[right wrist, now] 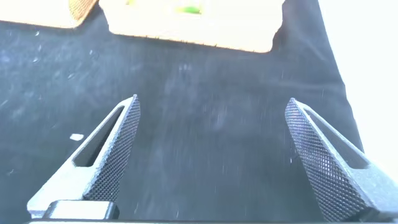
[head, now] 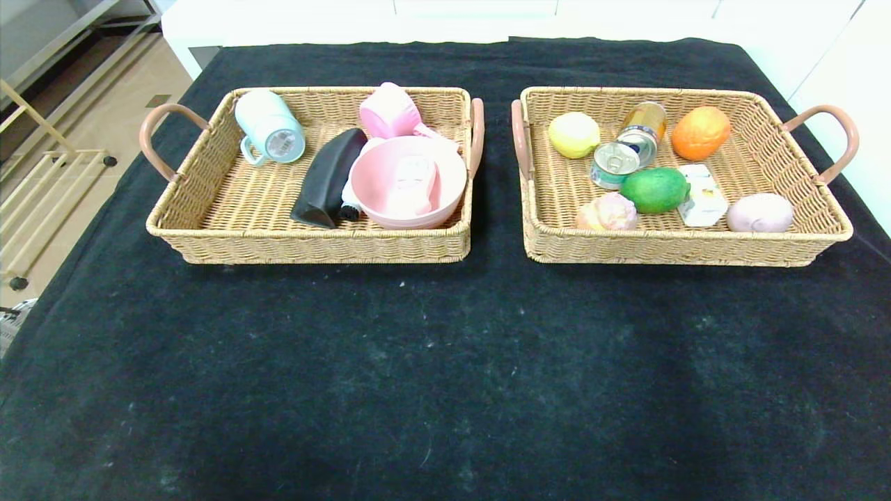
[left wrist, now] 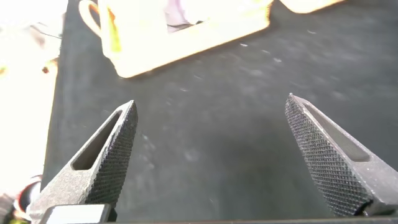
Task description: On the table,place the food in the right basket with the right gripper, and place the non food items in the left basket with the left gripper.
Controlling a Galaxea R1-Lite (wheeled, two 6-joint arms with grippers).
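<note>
1. The green lemon-shaped fruit (head: pixel 654 190) lies in the right basket (head: pixel 800 240); likely light and smooth, best gripped across its middle.
2. The pink bowl (head: pixel 407 182) sits in the left basket (head: pixel 209 223); probably stiff, take its rim.
3. Left claw (left wrist: pixel 211 134) and right claw (right wrist: pixel 214 134) hang wide apart over bare tabletop (head: pixel 445 362), holding nothing.

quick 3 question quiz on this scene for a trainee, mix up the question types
1. True or false: the blue mug lies on its side in the left basket.
2. The green fruit sits in: A) the left basket B) the right basket C) on the table.
3. Fill in: in both wrist views, the left gripper and right gripper are ____ and hold nothing.

Key: 1 true; 2 B; 3 open.
</note>
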